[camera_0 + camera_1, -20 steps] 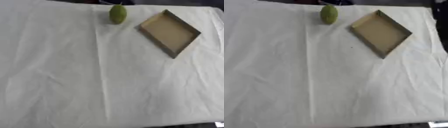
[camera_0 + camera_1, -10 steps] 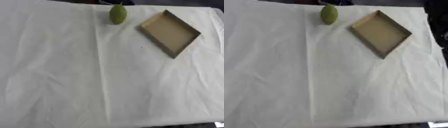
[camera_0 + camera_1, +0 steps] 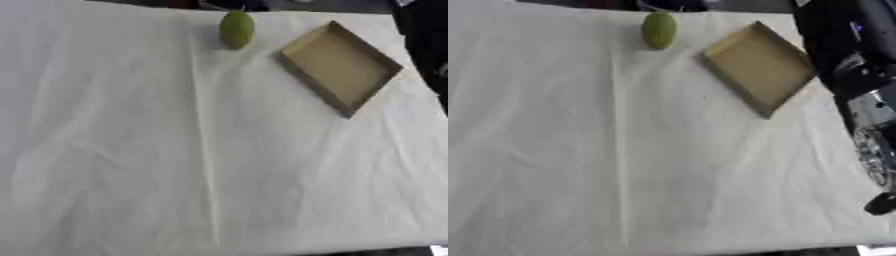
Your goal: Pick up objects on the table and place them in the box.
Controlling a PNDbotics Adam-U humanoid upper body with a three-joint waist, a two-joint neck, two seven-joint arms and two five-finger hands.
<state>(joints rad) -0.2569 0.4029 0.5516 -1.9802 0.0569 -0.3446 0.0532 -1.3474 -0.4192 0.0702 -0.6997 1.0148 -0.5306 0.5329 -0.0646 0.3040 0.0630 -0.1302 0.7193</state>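
Although a green fruit (image 3: 236,30) is seen lying on the white-clothed worktop (image 3: 175,150), nothing has yet been grasped. It is placed just to the left of the box (image 3: 339,67), near the far edge, apart from the box wall. The box is a shallow brown tray, turned cornerwise and empty.

A black and silver right arm (image 3: 859,95) is shown at the right edge of the right eye view, beside the box's right corner. No hand can be made out on it, so whether its fingers are released or clenched cannot be told. The left hand is not seen at all.

Several slips may be judged likely. The rounded fruit could be nudged and rolled off the far edge if it is approached from the near side. The light box could be knocked askew by the arm as it is swung across to the fruit. The fruit lies well apart from the arm, beyond the box.
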